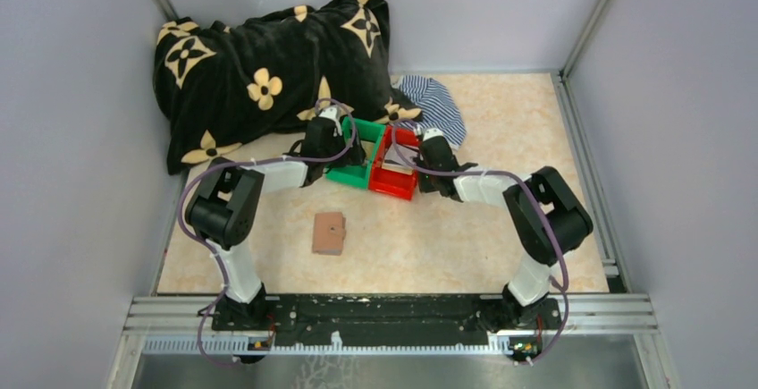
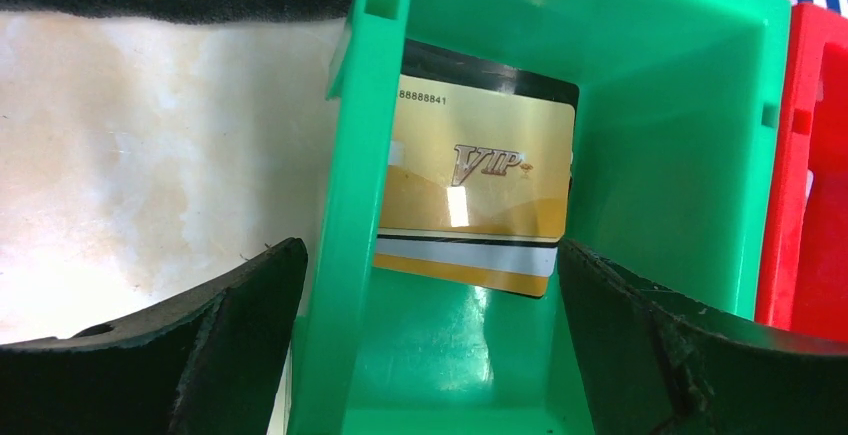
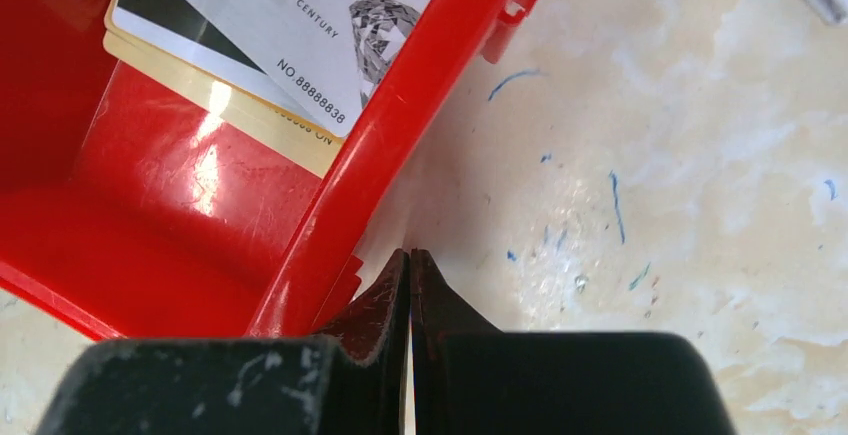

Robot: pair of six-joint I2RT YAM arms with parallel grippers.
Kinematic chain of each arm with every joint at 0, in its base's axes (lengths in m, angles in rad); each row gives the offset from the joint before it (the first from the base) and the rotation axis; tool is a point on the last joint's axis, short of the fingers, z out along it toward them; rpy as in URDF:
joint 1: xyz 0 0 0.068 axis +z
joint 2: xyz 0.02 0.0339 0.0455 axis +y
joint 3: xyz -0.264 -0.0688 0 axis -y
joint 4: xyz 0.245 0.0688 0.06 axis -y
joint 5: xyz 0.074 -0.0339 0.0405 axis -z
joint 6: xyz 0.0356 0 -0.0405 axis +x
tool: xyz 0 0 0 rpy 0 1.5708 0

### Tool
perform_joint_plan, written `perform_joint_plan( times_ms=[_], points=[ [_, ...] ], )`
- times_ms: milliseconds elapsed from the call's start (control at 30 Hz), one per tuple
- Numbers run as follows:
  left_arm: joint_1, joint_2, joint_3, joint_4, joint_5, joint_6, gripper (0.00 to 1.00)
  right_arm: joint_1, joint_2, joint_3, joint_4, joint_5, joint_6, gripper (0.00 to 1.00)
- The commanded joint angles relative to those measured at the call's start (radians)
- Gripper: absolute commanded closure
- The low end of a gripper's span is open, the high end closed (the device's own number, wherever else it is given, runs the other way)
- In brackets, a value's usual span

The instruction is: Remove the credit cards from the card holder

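Left tool (image 2: 430,255): jaws spread as wide as they go, nothing gripped. One finger (image 2: 230,335) hangs outside the green plastic bin (image 2: 660,155), over the marbled beige worktop (image 2: 150,175). The other finger is inside the bin, so the jaws straddle one side wall of the bin.

A flat gold credit card marked VIP (image 2: 480,170) lies on the green bin's floor, just ahead of the fingertips and in line with the gap between them, untouched. A second striped card (image 2: 470,260) shows from under it at the edge nearest the tool.

Right tool (image 3: 410,260): jaws pressed together, empty. Its tip sits over the worktop just outside the red plastic bin (image 3: 150,205), close to the wall that faces away from the green bin; contact with the wall cannot be told.

Inside the red bin a silvery-white card with a diamond picture (image 3: 300,25) lies on a gold-tan card (image 3: 230,105). Both are across the wall from the tool tip.

The two bins stand side by side, green on the left.

The flat brown leather-like card holder (image 1: 328,232) lies folded shut on the worktop, nearer the arm bases, well apart from both tools and both bins.

Behind the bins: a black blanket with tan flower pattern (image 1: 268,67) and a blue-and-white striped cloth (image 1: 433,103)
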Motion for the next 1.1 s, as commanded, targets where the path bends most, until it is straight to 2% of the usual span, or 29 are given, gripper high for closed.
perform_joint_plan(
  times_ms=[0, 133, 333, 567, 700, 833, 1067],
  points=[
    [-0.027, -0.024, -0.005, -0.024, 0.061, -0.017, 0.01, 0.007, 0.025, 0.089, 0.084, -0.072, -0.039, 1.00],
    [-0.027, -0.065, -0.017, 0.002, 0.066, -0.013, 0.01, 0.007, -0.020, 0.091, 0.060, -0.059, -0.044, 1.00],
    [-0.027, -0.132, 0.012, 0.019, 0.108, -0.023, 0.00, 0.007, -0.182, 0.087, -0.003, -0.034, -0.051, 1.00],
    [-0.029, -0.177, 0.068, -0.019, 0.120, -0.023, 0.01, 0.007, -0.305, 0.104, -0.077, -0.051, -0.061, 1.00],
    [-0.029, -0.201, 0.048, -0.018, 0.120, -0.025, 0.01, 0.032, -0.286, 0.165, -0.103, -0.076, -0.073, 1.00],
    [-0.029, -0.229, 0.016, -0.011, 0.110, -0.028, 0.01, 0.050, -0.194, 0.220, -0.097, -0.082, -0.071, 1.00],
    [-0.028, -0.276, -0.031, -0.029, 0.064, -0.021, 0.01, 0.048, -0.075, 0.218, -0.037, -0.099, -0.029, 1.00]
  ],
)
